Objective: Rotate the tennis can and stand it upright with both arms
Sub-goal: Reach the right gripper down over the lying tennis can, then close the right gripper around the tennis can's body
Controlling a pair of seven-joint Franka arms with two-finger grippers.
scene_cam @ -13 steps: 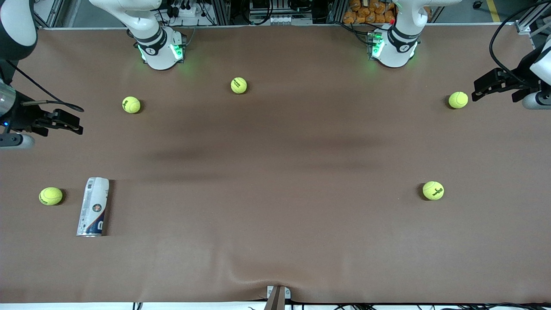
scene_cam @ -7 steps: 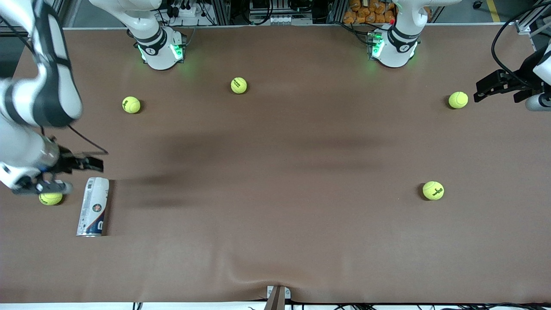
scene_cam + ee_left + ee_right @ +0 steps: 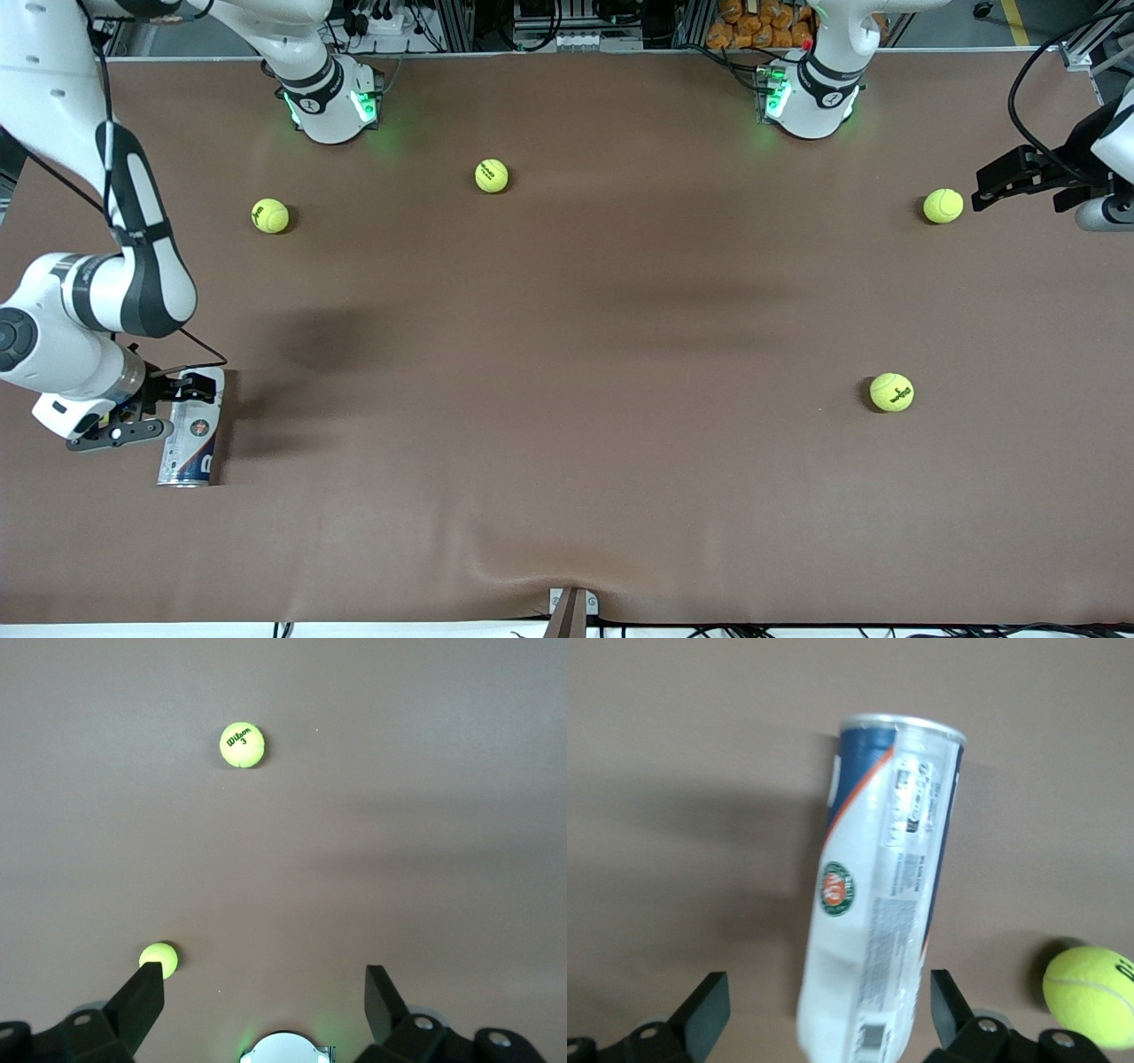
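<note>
Toward the right arm's end of the table, close to the front camera, the tennis can [image 3: 190, 434] lies on its side, its silvery rim pointing toward that camera. Over its capped end sits the right gripper [image 3: 151, 408], fingers spread apart with the can's body between them in the right wrist view [image 3: 877, 904], not yet touching. One tennis ball [image 3: 1088, 995] rests just beside the can. The tube looks empty, so probably light; its thin clear wall likely flexes under a hard squeeze, and the glossy label may slip, so a grip across the middle seems safest. Waiting at its own end of the table, the left gripper [image 3: 1005, 180] has fingers apart over bare surface, near another ball [image 3: 943, 206].
</note>
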